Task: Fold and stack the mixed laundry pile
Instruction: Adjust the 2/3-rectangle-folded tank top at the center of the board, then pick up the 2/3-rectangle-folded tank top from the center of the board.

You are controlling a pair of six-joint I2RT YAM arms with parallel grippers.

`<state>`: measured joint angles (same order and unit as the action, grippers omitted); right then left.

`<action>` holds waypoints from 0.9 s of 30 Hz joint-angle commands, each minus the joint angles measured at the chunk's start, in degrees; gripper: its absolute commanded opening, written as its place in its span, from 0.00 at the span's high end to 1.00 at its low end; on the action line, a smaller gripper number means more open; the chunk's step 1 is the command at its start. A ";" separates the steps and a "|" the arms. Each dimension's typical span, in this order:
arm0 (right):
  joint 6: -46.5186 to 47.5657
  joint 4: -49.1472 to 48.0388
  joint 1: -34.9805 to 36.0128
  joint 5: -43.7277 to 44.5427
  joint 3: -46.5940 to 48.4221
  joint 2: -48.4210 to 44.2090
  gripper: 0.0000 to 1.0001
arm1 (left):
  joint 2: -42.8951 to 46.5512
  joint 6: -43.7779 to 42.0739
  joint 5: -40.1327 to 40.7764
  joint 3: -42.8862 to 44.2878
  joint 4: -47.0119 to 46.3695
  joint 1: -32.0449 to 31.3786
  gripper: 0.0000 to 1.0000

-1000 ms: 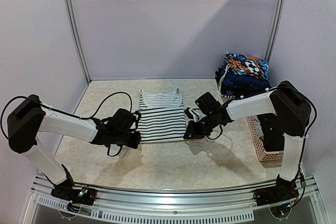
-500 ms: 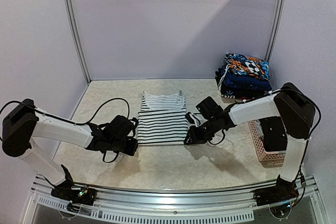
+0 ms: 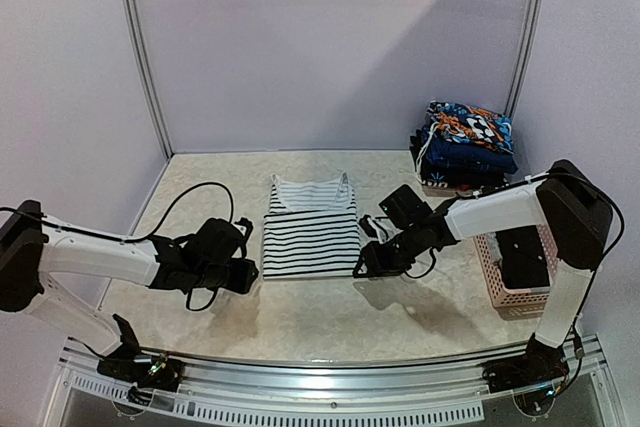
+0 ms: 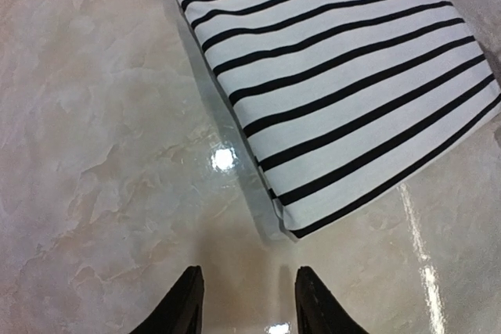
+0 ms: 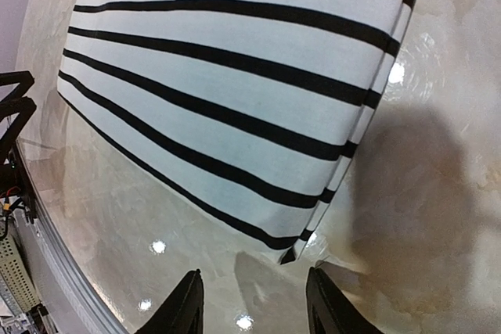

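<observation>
Folding the mid-frame striped shirt (image 3: 310, 237) neatly likely needs the left claw (image 4: 246, 281) and right claw (image 5: 250, 285), both parted and empty, pinching matching corners.

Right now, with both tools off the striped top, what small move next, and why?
Probably raise both clear: the left tool and right tool stand open just short of the striped top, which lies flat and folded, touching neither.

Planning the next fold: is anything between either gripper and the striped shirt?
Nothing visible. Only tabletop separates the left gripper from the striped shirt, and likewise the right gripper.
</observation>
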<state>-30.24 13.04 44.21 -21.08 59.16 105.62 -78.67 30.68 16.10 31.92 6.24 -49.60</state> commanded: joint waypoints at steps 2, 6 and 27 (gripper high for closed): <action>-1.55 -0.38 0.19 1.43 1.04 0.61 0.55 | -1.73 0.40 -2.50 -0.02 -1.79 -0.23 0.59; -1.92 -0.52 0.24 1.83 2.03 2.39 0.57 | -2.58 -0.49 -3.35 0.44 -2.69 -0.23 0.59; -1.47 -1.14 0.23 0.16 3.21 5.76 0.74 | -11.83 -2.61 -7.30 2.24 -9.06 0.30 0.65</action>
<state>-31.90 11.46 44.21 -21.12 61.56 109.25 -88.99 28.73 10.39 33.47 -1.50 -49.50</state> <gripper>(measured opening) 0.271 0.359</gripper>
